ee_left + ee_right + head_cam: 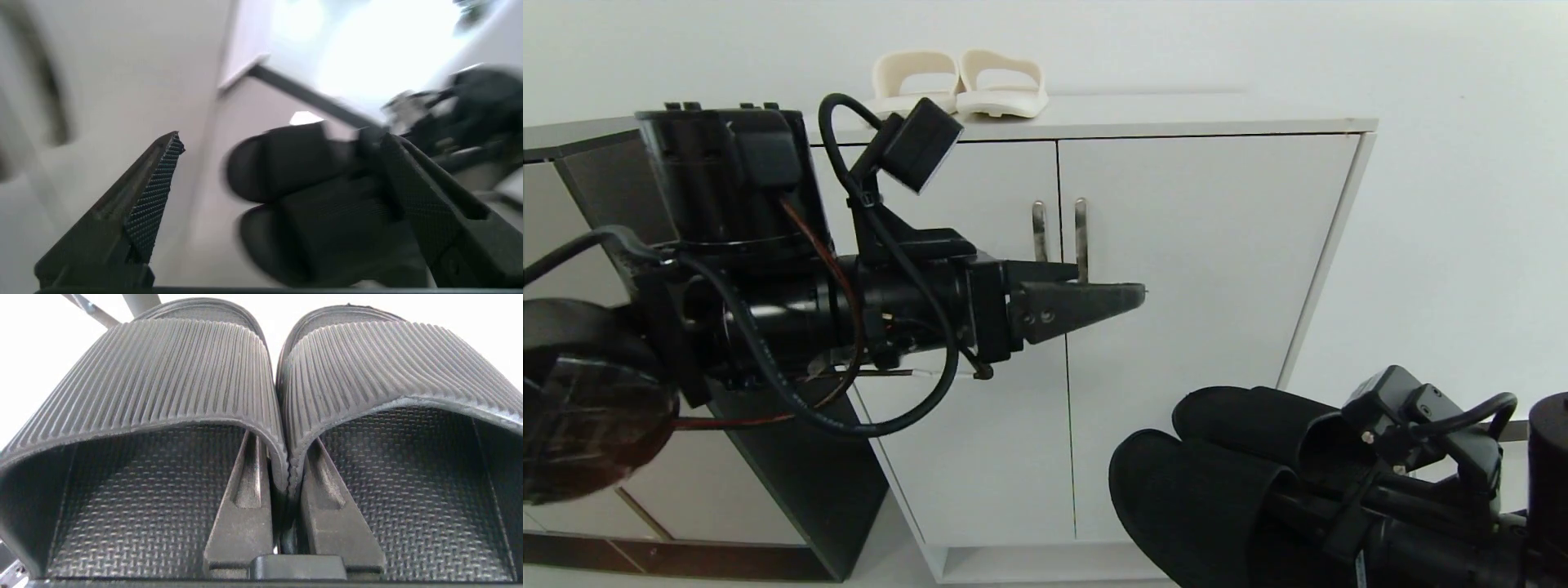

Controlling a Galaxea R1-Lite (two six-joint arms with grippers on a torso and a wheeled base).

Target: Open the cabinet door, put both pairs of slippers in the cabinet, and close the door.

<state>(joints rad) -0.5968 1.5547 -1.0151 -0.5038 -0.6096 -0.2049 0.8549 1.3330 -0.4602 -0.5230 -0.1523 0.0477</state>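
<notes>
The white cabinet stands with both doors closed, and its two metal handles meet at the middle seam. A cream pair of slippers lies on the cabinet top. My left gripper is raised in front of the doors, at the lower ends of the handles. Its fingers are open with nothing between them. The black pair of slippers hangs low at the right, in front of the right door. My right gripper is shut on them, one finger inside each slipper, pinching the two inner strap walls together.
A dark glossy cabinet stands against the white cabinet's left side. A plain white wall lies to the right of the cabinet. There is a low recess under the doors.
</notes>
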